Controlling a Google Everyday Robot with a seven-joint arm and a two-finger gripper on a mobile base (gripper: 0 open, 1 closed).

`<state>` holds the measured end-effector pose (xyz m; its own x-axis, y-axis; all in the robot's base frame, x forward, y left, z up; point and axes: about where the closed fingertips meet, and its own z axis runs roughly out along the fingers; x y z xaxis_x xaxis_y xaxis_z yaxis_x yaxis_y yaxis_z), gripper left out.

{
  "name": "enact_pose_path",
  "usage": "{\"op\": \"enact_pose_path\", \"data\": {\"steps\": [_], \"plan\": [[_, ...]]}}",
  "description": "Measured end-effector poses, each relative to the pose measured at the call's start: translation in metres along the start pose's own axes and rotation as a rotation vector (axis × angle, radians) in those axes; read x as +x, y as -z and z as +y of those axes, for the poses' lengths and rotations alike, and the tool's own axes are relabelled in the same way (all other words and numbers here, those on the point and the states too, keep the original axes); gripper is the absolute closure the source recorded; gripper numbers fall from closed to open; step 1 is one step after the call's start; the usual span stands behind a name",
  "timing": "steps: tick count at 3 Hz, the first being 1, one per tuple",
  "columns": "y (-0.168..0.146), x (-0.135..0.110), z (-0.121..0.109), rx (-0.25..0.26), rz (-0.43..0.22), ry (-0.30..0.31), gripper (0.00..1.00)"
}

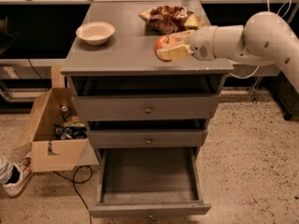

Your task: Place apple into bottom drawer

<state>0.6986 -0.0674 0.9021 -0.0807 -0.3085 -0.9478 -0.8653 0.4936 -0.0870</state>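
Note:
The apple (pixel 163 45) is red-orange and sits between the cream fingers of my gripper (pixel 172 45), above the right part of the grey cabinet top (pixel 126 50). The gripper is shut on it, reaching in from the right on the white arm (pixel 243 38). The bottom drawer (pixel 148 181) is pulled open at the cabinet's foot and holds nothing. It lies well below and slightly left of the gripper.
A brown-and-yellow chip bag (pixel 170 17) lies at the back of the cabinet top, just behind the gripper. A white bowl (pixel 95 32) stands at the top's left. The two upper drawers (pixel 147 109) are closed. An open cardboard box (pixel 53 129) and a shoe (pixel 16 178) are on the floor at left.

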Motion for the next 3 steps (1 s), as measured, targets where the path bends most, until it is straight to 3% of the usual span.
{"op": "enact_pose_path", "data": {"steps": [1, 3], "plan": [[-0.003, -0.005, 0.005, -0.011, -0.012, 0.035, 1.00], [0.000, 0.006, 0.017, -0.054, -0.003, 0.020, 1.00]]}}
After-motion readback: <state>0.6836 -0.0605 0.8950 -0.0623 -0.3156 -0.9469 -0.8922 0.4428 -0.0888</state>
